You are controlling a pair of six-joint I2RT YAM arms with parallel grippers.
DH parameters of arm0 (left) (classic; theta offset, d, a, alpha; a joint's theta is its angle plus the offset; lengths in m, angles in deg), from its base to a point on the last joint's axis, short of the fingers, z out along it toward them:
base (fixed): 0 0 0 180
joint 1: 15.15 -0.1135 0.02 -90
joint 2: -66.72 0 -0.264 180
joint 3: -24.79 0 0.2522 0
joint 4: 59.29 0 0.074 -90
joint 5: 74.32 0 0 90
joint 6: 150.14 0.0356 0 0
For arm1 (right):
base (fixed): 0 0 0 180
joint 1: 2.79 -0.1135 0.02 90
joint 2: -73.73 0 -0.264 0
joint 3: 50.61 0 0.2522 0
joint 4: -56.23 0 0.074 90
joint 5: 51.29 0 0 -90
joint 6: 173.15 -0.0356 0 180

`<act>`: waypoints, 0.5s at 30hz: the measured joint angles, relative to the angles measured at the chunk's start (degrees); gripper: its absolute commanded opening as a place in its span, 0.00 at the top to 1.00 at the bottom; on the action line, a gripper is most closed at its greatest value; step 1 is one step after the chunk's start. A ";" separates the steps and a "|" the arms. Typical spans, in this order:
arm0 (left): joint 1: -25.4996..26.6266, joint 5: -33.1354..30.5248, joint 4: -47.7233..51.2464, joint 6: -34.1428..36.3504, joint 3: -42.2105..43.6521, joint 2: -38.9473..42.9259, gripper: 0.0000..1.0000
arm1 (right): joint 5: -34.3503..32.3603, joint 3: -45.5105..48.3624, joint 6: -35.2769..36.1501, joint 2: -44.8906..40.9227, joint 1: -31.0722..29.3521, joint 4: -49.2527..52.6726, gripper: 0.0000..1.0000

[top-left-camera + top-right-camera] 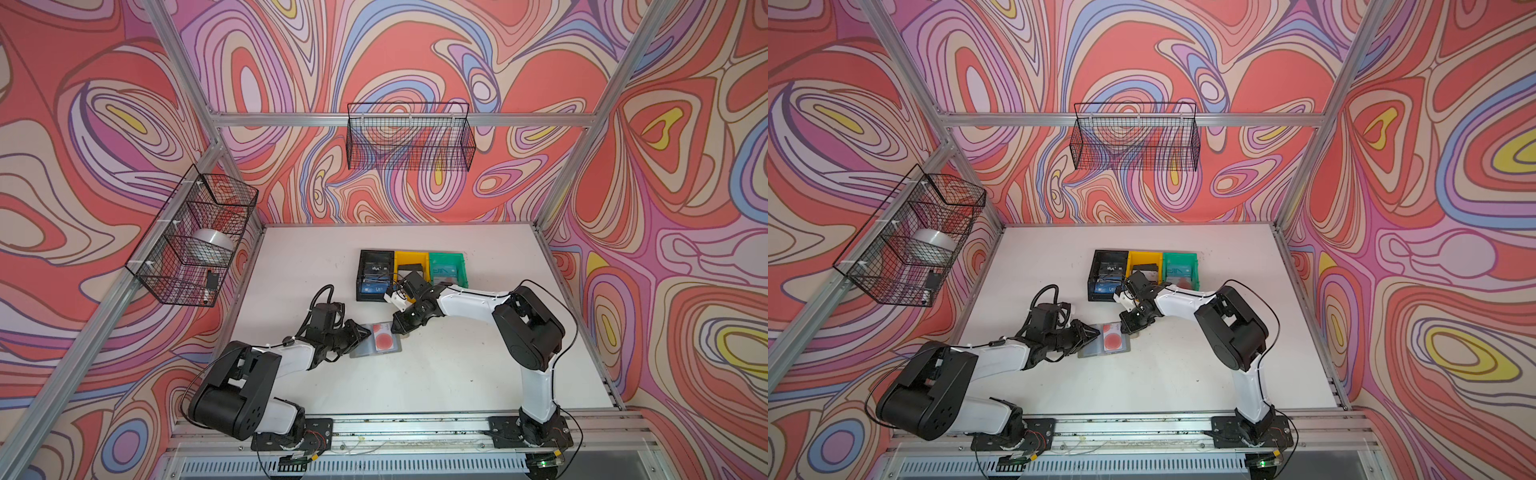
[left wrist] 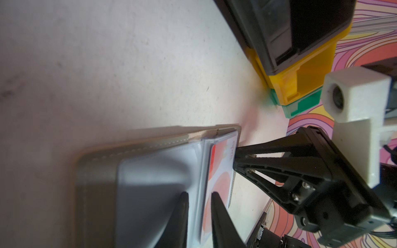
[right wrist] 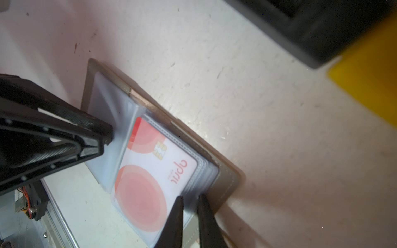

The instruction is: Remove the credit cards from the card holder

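Shows, in both top views, a white table with two arms reaching in toward its middle. Lines up three plastic bins toward the back, side by side: black bin, yellow bin, green bin, with a black card marked VIP inside the black one. Finds the card holder lying open and flat on the table in front of the bins, between the two grippers, grey cover down and clear sleeves up. Has the left gripper at the holder's left side, nearly closed, at one clear sleeve page but not yet pinching it. Sets the right gripper at the opposite edge, jaws down to a narrow slot around the stacked sleeve edges just beside the pale card; cannot tell whether the card itself is caught. Shows that card — white, two red circles, a chip — sitting face up inside the top sleeve of the holder, its far end at the right gripper's fingertips
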 measured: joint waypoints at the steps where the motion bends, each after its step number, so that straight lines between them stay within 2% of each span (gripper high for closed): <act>1: 0.02 0.00 -0.11 0.00 0.02 -0.02 0.77 | 0.00 0.00 0.00 0.00 -0.04 -0.07 0.83; 15: 0.07 0.00 -0.94 0.02 0.90 -0.79 0.78 | 0.17 0.33 0.07 -0.87 -0.55 -0.11 0.83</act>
